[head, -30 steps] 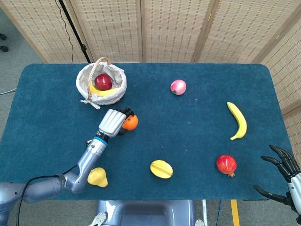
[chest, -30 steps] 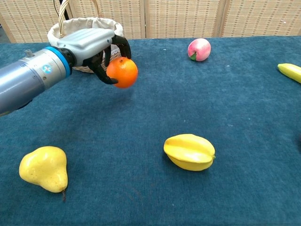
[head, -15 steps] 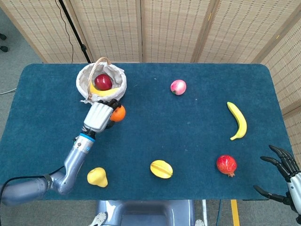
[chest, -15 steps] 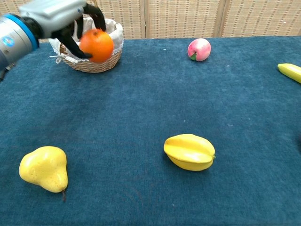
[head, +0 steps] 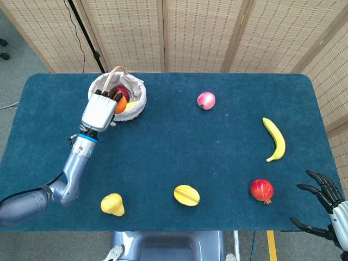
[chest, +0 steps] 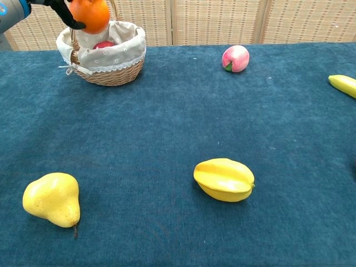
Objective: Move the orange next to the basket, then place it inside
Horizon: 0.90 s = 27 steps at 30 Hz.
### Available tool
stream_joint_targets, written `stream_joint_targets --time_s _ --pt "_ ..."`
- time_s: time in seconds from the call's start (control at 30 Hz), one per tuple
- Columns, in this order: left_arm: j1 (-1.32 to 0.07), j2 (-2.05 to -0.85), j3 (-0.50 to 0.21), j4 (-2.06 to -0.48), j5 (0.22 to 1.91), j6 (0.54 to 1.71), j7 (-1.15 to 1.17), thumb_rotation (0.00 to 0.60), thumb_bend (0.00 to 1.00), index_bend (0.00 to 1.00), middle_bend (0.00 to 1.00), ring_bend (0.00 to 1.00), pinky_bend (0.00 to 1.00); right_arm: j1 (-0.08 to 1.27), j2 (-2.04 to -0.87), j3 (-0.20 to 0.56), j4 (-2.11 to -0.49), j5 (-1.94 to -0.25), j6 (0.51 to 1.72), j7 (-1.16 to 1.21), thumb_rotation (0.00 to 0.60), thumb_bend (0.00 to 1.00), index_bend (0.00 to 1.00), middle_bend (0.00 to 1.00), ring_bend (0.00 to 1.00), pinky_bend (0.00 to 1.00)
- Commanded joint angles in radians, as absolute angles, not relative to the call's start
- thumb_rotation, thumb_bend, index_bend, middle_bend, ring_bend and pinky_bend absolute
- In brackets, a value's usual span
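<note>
While the orange hangs above the basket, stock reads as follows, largest first.

Bench [head: 217,163]: blue cloth top, carrying all items.

Basket [chest: 117,69]: wicker, white cloth liner, hoop handle; sits at the far left of the bench. Holds a red fruit [chest: 102,44] and something yellow, partly hidden.

Left hand [head: 100,109]: over the basket's near rim, fingers wrapped round the orange.

Right hand [head: 321,204]: off the near right corner, fingers spread, holding nothing.

Banana [head: 275,139]: right side, lying flat.

Pear [chest: 53,199], starfruit [chest: 223,179], pomegranate [head: 262,190]: near edge, well apart.

Peach [chest: 236,58]: far centre.

Orange [chest: 89,14]: clasped aloft, just above the basket opening, not yet resting inside. Judged firm, moderately light, peel faintly dimpled so unlikely to slip; tolerates a snug hold. Best taken around its widest girth, as now. Round, so no long axis; stem end not discernible, so pointing cannot be told.
</note>
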<state>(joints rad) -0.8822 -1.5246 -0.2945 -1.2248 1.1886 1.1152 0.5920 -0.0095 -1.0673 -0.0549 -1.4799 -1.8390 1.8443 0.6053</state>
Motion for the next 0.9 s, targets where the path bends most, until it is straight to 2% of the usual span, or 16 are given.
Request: stream_joint_targets --time_s 0.03,0.4,0.5,0.6,0.63,0.67,0.73,0.83,0.9 --pt "-0.95 -1.587 -0.307 -1.079 1.17 1.047 0.616 0.6 0.23 0.66 0.58 0.5 0.52 -0.014 -1.064 -0.059 -1.479 -1.85 1.858 0.609 0.6 0.0 0.25 0.09 0.11 0.08" --pt "-1.01 -1.723 -0.296 -0.864 1.173 1.01 0.587 0.6 0.23 0.66 0.58 0.49 0.52 -0.025 -1.056 -0.074 -1.479 -1.892 1.909 0.624 0.6 0.0 0.26 0.1 0.12 0.09" --pt "-1.012 -1.73 -0.292 -0.859 1.169 1.001 0.595 0.6 0.16 0.62 0.54 0.43 0.5 -0.026 -1.055 -0.076 -1.475 -1.895 1.917 0.633 0.6 0.0 0.26 0.1 0.13 0.1" --pt "-1.009 -1.719 -0.294 -0.878 1.141 0.979 0.633 0.6 0.05 0.48 0.36 0.28 0.38 -0.027 -1.055 -0.076 -1.472 -1.893 1.922 0.635 0.6 0.0 0.27 0.1 0.13 0.1" --pt "-1.007 -1.713 -0.296 -0.889 1.123 0.967 0.658 0.6 0.03 0.42 0.27 0.2 0.31 -0.027 -1.055 -0.077 -1.471 -1.892 1.922 0.637 0.6 0.0 0.27 0.1 0.13 0.1" --pt "-1.006 -1.703 -0.299 -0.907 1.099 0.954 0.695 0.6 0.01 0.35 0.19 0.13 0.25 -0.027 -1.055 -0.077 -1.47 -1.891 1.923 0.641 0.6 0.0 0.27 0.1 0.13 0.1" --pt "-1.004 -1.687 -0.303 -0.932 1.068 0.946 0.747 0.6 0.0 0.24 0.08 0.04 0.16 -0.028 -1.055 -0.077 -1.468 -1.888 1.925 0.645 0.6 0.0 0.27 0.1 0.13 0.1" --pt "-0.998 -1.665 -0.312 -0.974 1.021 0.935 0.786 0.6 0.0 0.11 0.0 0.0 0.11 -0.028 -1.055 -0.076 -1.467 -1.884 1.929 0.651 0.6 0.0 0.27 0.1 0.14 0.1" --pt "-0.992 -1.651 -0.321 -1.005 0.997 0.936 0.791 0.6 0.0 0.07 0.0 0.0 0.11 -0.028 -1.056 -0.076 -1.465 -1.884 1.93 0.657 0.6 0.0 0.27 0.11 0.14 0.11"
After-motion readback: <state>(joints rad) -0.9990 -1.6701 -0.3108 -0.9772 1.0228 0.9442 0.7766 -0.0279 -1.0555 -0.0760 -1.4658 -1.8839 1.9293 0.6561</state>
